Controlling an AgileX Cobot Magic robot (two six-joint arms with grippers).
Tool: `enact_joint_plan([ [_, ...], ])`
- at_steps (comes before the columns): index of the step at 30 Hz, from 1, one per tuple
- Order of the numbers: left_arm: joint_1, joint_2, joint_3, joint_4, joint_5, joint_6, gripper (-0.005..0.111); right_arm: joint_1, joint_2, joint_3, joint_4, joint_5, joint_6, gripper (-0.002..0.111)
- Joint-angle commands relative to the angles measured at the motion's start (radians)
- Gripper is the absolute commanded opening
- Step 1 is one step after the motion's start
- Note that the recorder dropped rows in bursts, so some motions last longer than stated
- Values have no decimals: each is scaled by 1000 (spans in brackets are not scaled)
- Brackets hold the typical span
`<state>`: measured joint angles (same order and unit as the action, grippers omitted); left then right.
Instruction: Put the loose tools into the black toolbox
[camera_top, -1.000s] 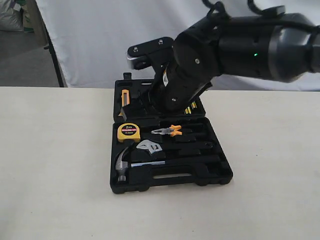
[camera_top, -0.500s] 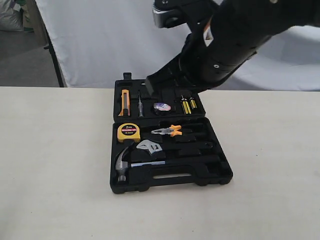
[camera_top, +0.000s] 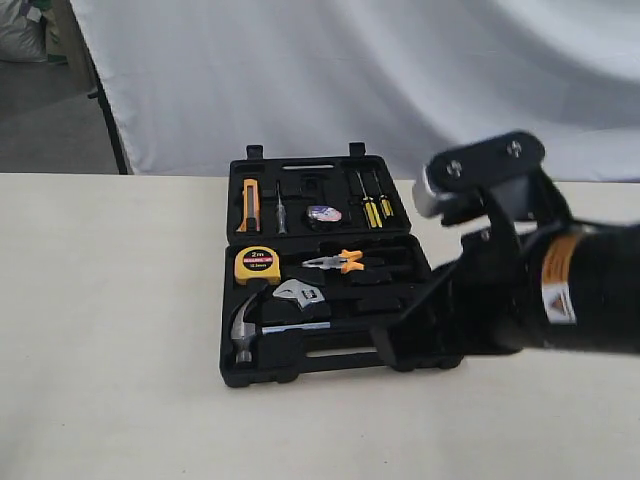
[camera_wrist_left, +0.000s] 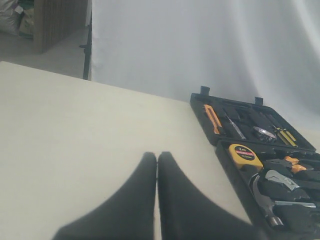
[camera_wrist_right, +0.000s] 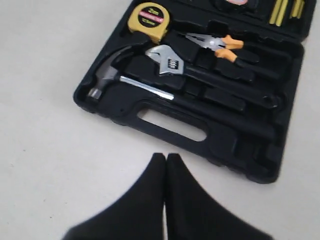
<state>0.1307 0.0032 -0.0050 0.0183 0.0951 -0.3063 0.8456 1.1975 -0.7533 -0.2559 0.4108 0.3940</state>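
Black toolbox (camera_top: 300, 372) lies open on the bench (camera_top: 110, 300), both halves flat, slot handle on the near edge.

Task items, all inside the case:
- claw hammer (camera_top: 244, 330): near half, head at the left end, black handle running along the recess just above the slot handle.
- adjustable wrench (camera_top: 298, 293): near half, just above the hammer, silver jaw beside the hammer head, handle lying along its recess.
- small black tape roll (camera_top: 323, 213): far half, in the round recess between the small screwdriver (camera_top: 281, 212) and the yellow-handled screwdrivers (camera_top: 373, 211).

Not task items, also seated: yellow tape measure (camera_top: 257, 264), orange-handled pliers (camera_top: 340, 261), orange utility knife (camera_top: 250, 203).

Right tool (camera_wrist_right: 165, 159): fingers pressed together, nothing between them, hanging over bare bench just off the near edge of the case. In the exterior view this arm covers the case's near-right corner.

Left tool (camera_wrist_left: 157, 157): fingers together too, empty, over bare bench well to the left of the case. This arm does not show in the exterior view.

Progress, my call: looks done. All three loose tools sit in recesses and I see none of them outside the case. Cannot tell whether the hammer and wrench are pressed fully flush. Case is open; the task does not ask for closing it.
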Motion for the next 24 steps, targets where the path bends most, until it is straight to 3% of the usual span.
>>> enact_joint_plan([
  [1, 25, -3, -3, 4, -7, -5, 1, -4, -60, 309, 6, -411, 43, 0],
  [7, 25, -3, -3, 4, -7, -5, 1, -4, -120, 612, 6, -732, 43, 0],
  [14, 25, -3, -3, 4, -7, -5, 1, -4, -333, 744, 3, -725, 39, 0],
  [20, 25, -3, -3, 4, -7, -5, 1, -8, -617, 753, 0, -690, 55, 0],
  [24, 25, -3, -3, 4, -7, -5, 1, -124, -781, 753, 0, -663, 55, 0],
])
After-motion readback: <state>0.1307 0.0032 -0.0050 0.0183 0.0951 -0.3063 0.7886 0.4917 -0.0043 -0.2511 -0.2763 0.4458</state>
